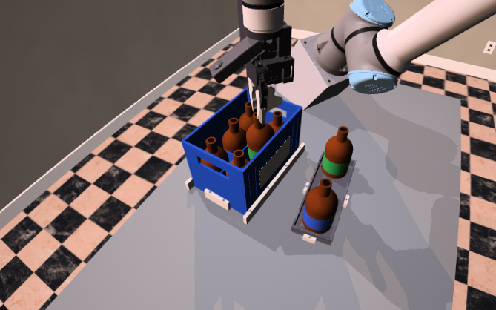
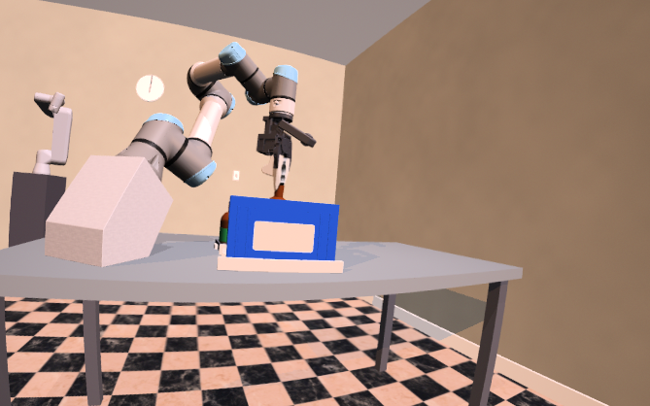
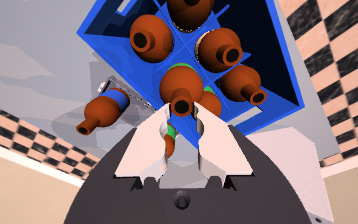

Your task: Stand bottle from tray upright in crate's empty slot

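Observation:
The blue crate (image 1: 245,153) stands on the grey table with several brown bottles in its slots. My gripper (image 1: 259,111) is shut on the neck of a brown bottle with a green band (image 1: 258,138), held upright and partly down inside a slot on the crate's tray side. In the wrist view the fingers clamp that bottle's neck (image 3: 181,90) over the crate (image 3: 193,56). In the exterior view the gripper (image 2: 280,181) is just above the crate's rim (image 2: 283,226). The tray (image 1: 325,198) holds two upright bottles, one green-banded (image 1: 336,153) and one blue-banded (image 1: 319,205).
The arm's pale base block (image 2: 107,209) sits on the table behind the crate. Pale strips (image 1: 273,182) lie along the crate's foot. A second small arm on a dark pedestal (image 2: 39,166) stands at the far left.

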`<state>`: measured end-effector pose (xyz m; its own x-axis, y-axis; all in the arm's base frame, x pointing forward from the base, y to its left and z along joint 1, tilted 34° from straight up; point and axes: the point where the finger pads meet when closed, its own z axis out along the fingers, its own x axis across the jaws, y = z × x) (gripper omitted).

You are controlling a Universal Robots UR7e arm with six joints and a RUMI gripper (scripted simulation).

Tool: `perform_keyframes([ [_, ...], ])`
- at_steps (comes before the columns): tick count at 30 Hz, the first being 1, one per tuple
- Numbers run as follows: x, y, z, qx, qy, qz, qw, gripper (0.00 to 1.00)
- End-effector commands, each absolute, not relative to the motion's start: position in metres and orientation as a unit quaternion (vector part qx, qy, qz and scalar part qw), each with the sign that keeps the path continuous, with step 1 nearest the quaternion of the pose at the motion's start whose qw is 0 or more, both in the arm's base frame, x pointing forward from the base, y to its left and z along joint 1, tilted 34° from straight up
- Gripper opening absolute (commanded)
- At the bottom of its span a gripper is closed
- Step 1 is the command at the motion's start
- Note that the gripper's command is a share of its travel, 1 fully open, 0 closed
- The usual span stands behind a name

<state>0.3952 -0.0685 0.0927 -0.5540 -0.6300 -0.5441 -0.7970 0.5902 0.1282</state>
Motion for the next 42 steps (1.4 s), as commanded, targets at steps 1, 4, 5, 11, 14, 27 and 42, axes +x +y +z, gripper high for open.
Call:
perform_keyframes([
  [1,0.3954,-0.0689,0.0929,-0.414,0.862,0.183,0.228,0.0],
  [4,0.3954,-0.0689,0.0929,-0.414,0.862,0.183,0.228,0.0],
  [5,0.3954,-0.0689,0.0929,-0.414,0.862,0.183,0.228,0.0],
  [11,0.3954,-0.0689,0.0929,-0.414,0.862,0.183,0.228,0.0],
  [14,0.3954,-0.0689,0.0929,-0.414,0.862,0.183,0.228,0.0],
  [27,0.3954,-0.0689,0.0929,-0.414,0.862,0.183,0.228,0.0],
  [42,0.3966,-0.0665,0.0888,-0.414,0.862,0.183,0.228,0.0],
])
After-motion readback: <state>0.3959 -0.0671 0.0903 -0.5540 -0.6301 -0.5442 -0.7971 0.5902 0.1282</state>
